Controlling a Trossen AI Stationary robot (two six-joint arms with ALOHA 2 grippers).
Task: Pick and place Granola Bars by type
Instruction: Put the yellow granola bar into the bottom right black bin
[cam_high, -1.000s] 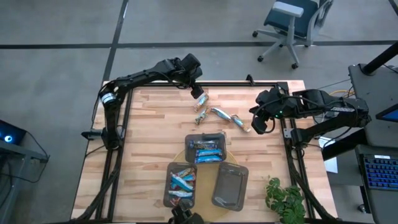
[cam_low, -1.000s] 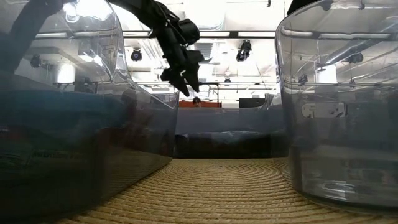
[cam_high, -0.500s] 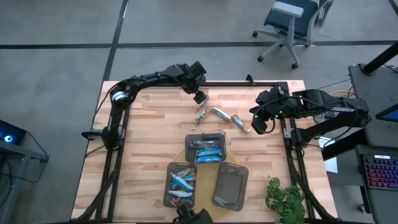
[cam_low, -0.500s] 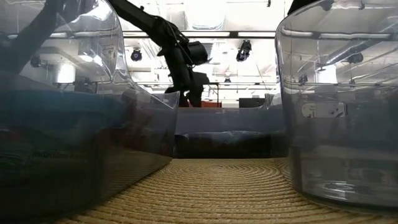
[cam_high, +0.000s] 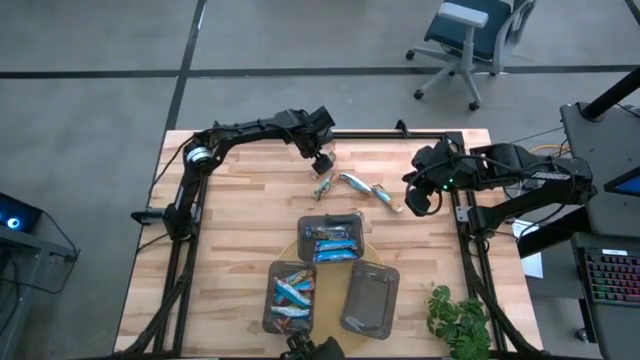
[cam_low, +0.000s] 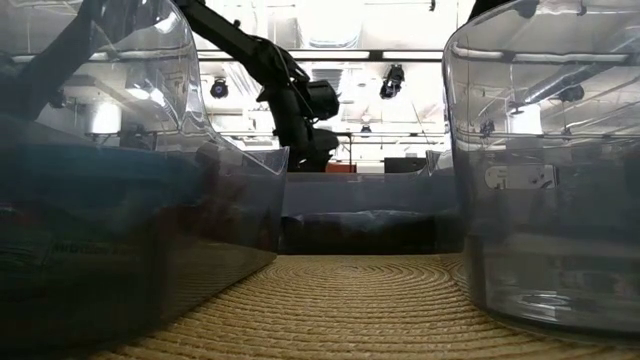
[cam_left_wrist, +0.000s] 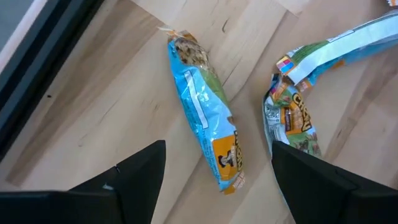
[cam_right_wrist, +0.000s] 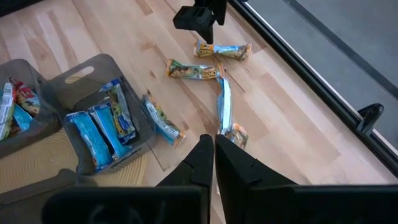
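Several loose Granola Bars lie flat on the wooden table near its far edge: a blue one (cam_left_wrist: 208, 134), a green one (cam_left_wrist: 291, 118) and a pale blue one (cam_left_wrist: 348, 40) beside it, and others (cam_right_wrist: 163, 118) toward the trays. My left gripper (cam_left_wrist: 219, 149) hangs open just above the blue bar (cam_high: 326, 160), pointing steeply down, one finger on each side of it without touching. More blue bars fill the far tray (cam_high: 333, 243) and the near left tray (cam_high: 290, 295). My right gripper (cam_high: 415, 200) waits shut above the table's right side.
Three dark grey trays stand on a round woven mat (cam_high: 338, 268) at the table's near middle; the third (cam_high: 368, 298) is at the near right. A black frame rail (cam_high: 400, 135) runs along the far edge just behind the bars. A potted plant (cam_high: 455, 320) sits at the near right corner.
My left gripper has come down toward the blue bar by the far edge and tipped to point more steeply down. It has stayed open. The bars have not moved.
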